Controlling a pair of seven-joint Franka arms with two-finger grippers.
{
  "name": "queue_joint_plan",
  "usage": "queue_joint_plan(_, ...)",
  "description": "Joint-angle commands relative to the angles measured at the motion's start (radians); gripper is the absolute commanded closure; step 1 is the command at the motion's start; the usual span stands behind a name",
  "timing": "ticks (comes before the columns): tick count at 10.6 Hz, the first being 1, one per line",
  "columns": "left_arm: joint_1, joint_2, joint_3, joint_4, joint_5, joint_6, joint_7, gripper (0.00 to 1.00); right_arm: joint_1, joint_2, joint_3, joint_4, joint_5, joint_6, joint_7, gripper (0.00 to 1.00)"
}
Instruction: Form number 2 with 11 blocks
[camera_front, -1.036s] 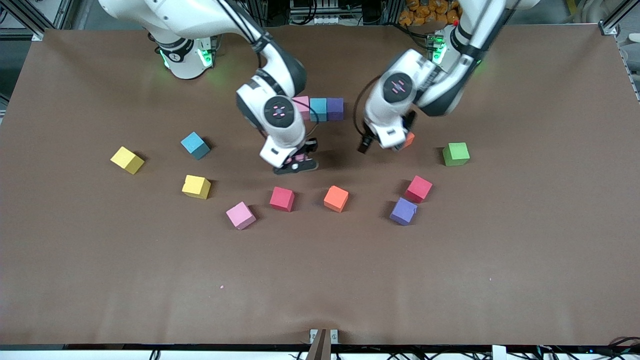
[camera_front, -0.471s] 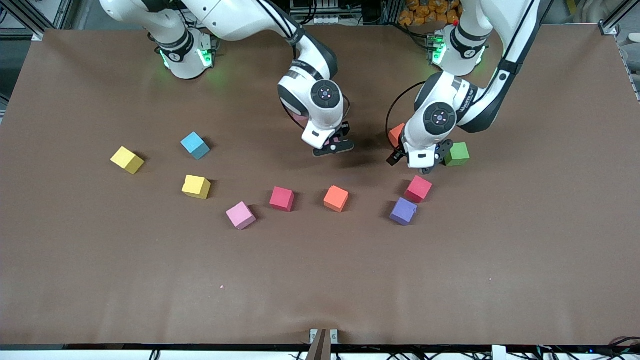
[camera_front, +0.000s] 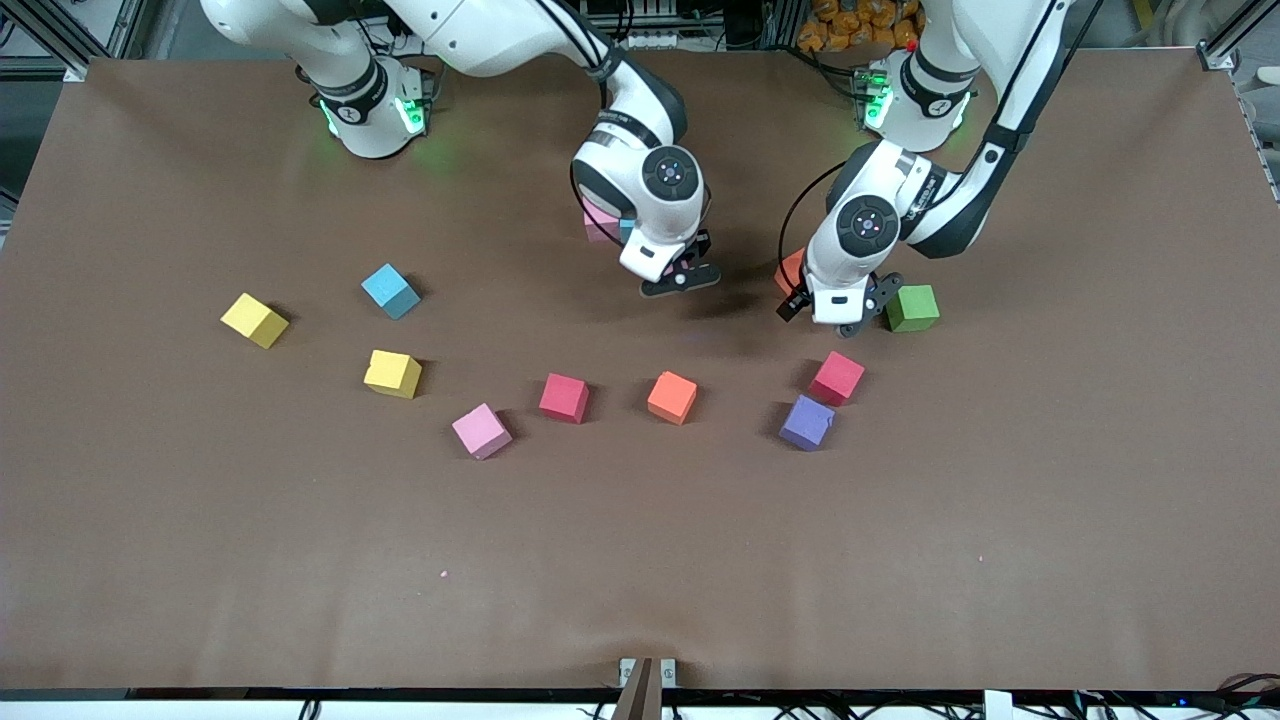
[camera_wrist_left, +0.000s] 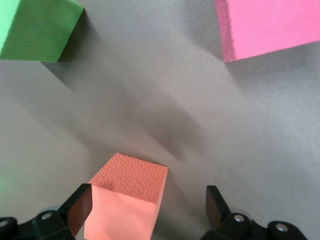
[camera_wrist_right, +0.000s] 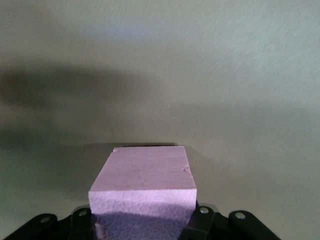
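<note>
My right gripper (camera_front: 682, 280) is shut on a pink block (camera_wrist_right: 145, 182) and hangs over the table beside the started row. Of that row only a pink block (camera_front: 600, 228) and a sliver of a blue one (camera_front: 627, 231) show past the arm. My left gripper (camera_front: 828, 318) is open above an orange block (camera_front: 790, 270), which lies close to one finger (camera_wrist_left: 80, 207) in the left wrist view. Nearer the camera lie loose blocks: pink (camera_front: 481, 430), red (camera_front: 564, 397), orange (camera_front: 671, 397), red (camera_front: 837, 377) and purple (camera_front: 806, 422).
A green cube (camera_front: 911, 307) sits right beside my left gripper. Toward the right arm's end lie two yellow cubes (camera_front: 254, 320) (camera_front: 392, 373) and a blue cube (camera_front: 390, 290). The brown table (camera_front: 640, 560) stretches bare near the camera.
My right arm carried the pink block toward the left arm's end and now covers most of the row. My left arm swung toward the green cube and is still moving in above the orange block.
</note>
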Motion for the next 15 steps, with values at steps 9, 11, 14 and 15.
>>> queue_joint_plan(9,-0.001,-0.098,-0.03,-0.136,0.022,0.101,0.013,0.0,0.058,-0.001,-0.005,-0.033,-0.001,0.003,0.148,0.53)
queue_joint_plan(11,-0.001,-0.097,-0.047,-0.159,0.022,0.136,0.022,0.0,0.058,-0.001,-0.007,-0.033,-0.003,0.003,0.156,0.52)
queue_joint_plan(14,-0.001,-0.086,-0.047,-0.187,0.022,0.183,0.077,0.0,0.062,-0.005,-0.008,-0.033,-0.018,0.001,0.153,0.07)
queue_joint_plan(15,-0.001,-0.083,-0.047,-0.187,0.022,0.183,0.083,0.0,0.062,-0.01,-0.01,-0.032,-0.018,0.0,0.153,0.0)
